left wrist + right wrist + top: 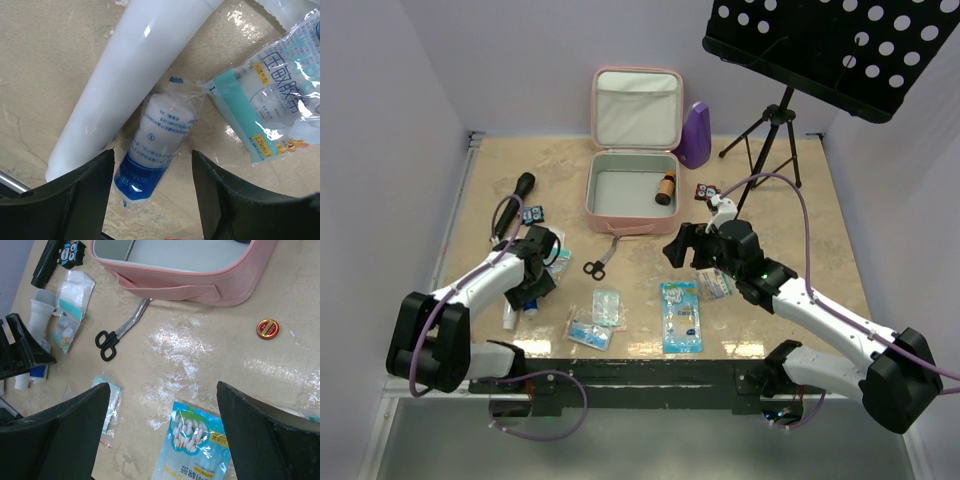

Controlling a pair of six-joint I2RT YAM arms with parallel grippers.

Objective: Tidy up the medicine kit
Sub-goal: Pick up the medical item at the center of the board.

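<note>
Pink medicine kit (620, 218), just one, sits lid-up at the back middle of the worktop (520, 160), one amber bottle (666, 187) inside. One pair of scissors (597, 262) lies before it. Right claw (685, 245), spread wide, hovers just beside the kit's front corner; left claw (152, 165), well off to the kit's left, stands apart astride one wrapped roll (157, 142)

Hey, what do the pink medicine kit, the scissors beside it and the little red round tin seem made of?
Medicine kit: probably faux leather or coated fabric; smooth matte pink wall with a sewn-on strap.
Scissors: shiny metal blades; black handles, likely plastic.
Tin: seemingly metal, glossy red top with gold rim; too small to be sure.
</note>
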